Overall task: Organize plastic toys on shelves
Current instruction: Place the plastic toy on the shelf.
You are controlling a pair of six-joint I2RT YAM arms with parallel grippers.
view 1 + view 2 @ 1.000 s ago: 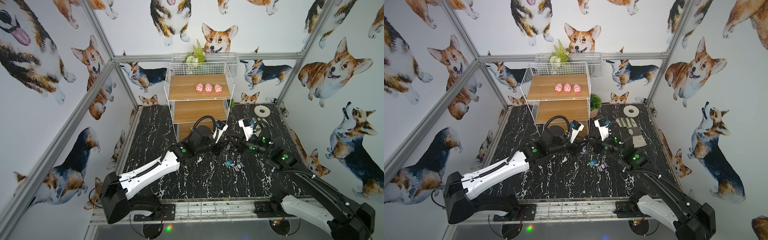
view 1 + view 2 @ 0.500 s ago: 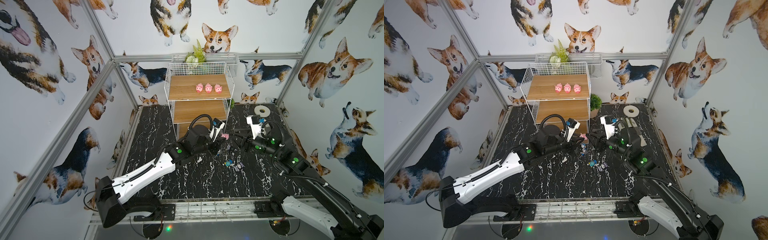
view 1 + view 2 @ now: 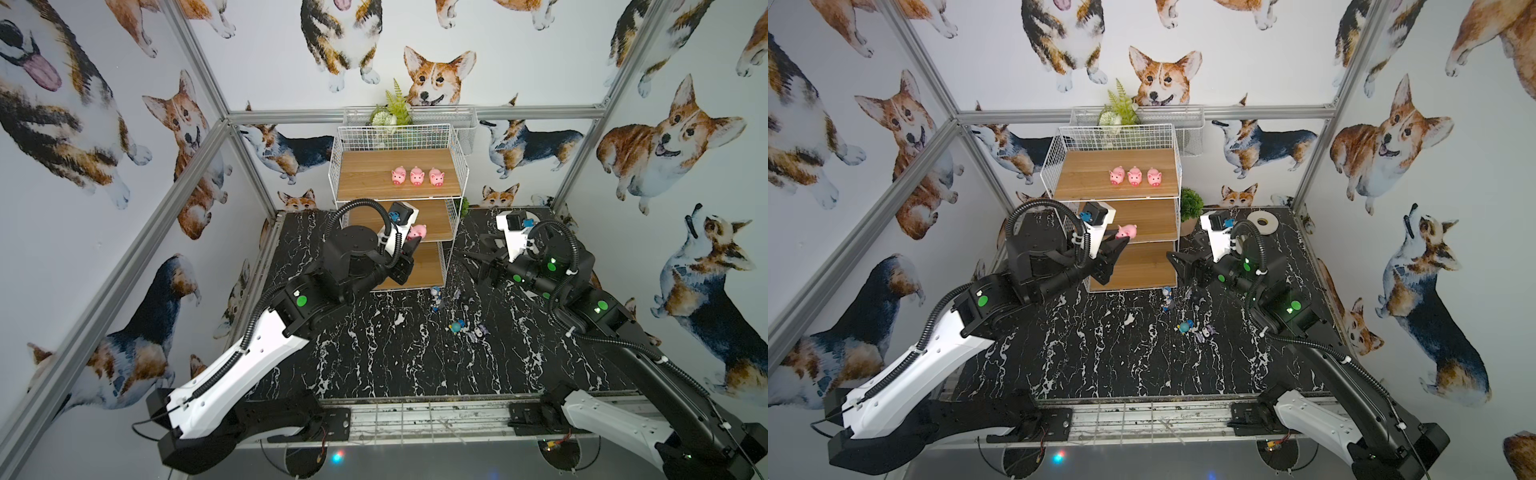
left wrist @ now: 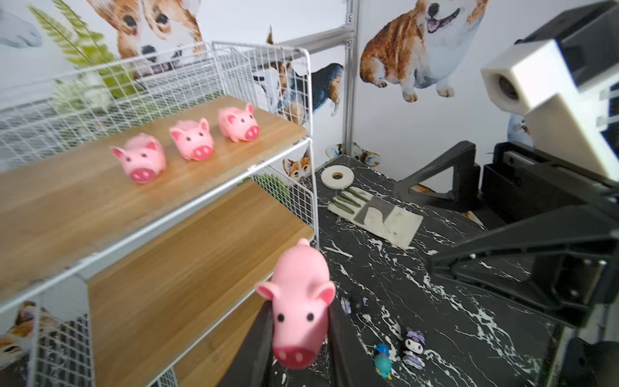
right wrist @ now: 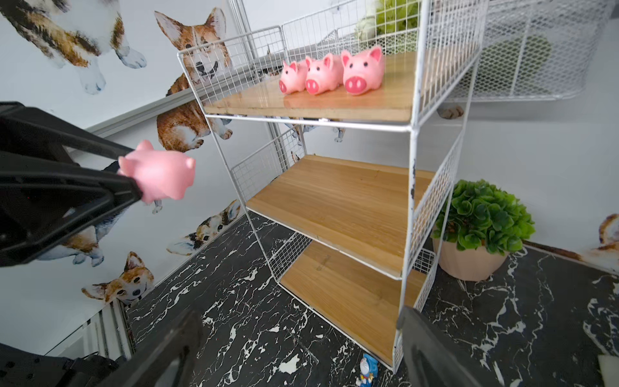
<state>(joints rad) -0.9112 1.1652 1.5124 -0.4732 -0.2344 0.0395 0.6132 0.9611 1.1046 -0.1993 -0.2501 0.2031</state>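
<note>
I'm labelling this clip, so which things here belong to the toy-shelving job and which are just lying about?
Job: pink pig in the left fingers; three pigs already shelved; small figures on the tabletop; the shelves.
Lying about: glove; tape roll; potted plant; wire basket.

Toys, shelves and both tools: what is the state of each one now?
left tool: shut on held pig
right tool: open, empty
held pig: in the air, not yet shelved
three pigs: in a row on top shelf
small figures: on table, not shelved
</note>
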